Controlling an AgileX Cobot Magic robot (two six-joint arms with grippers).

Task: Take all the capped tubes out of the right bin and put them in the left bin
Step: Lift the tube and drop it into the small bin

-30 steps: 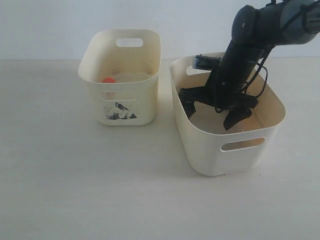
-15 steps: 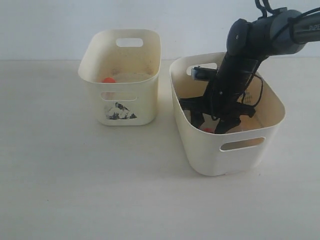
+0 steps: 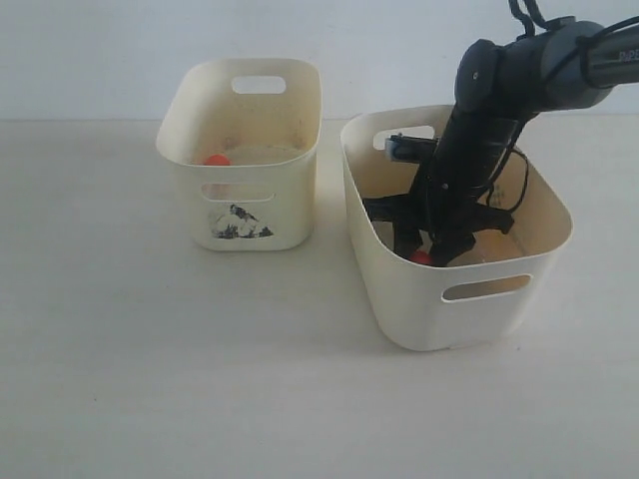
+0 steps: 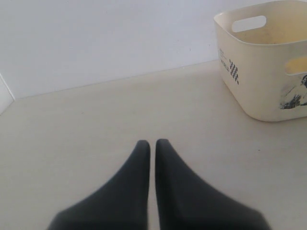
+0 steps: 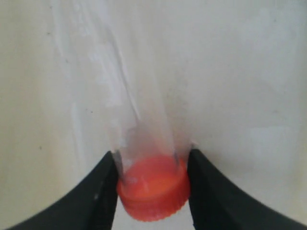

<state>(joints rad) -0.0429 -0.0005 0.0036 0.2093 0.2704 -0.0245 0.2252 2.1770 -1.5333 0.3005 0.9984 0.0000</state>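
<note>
My right pincer pinches an orange-capped tube inside the right bin. Next I need a straight lift, then a carry to the left bin, frame's upper left.

Right bin, left bin: smooth cream plastic, slight sheen. Capped tube: clear glossy plastic, ridged orange-red plastic cap. Left gripper fingers matt black. Tabletop matt, pale, smooth.

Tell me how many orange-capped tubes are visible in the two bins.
2. One orange-capped tube lies in the left bin. The other tube sits in the right bin, between the fingers of the right gripper. More may be hidden behind the walls or the arm.
</note>
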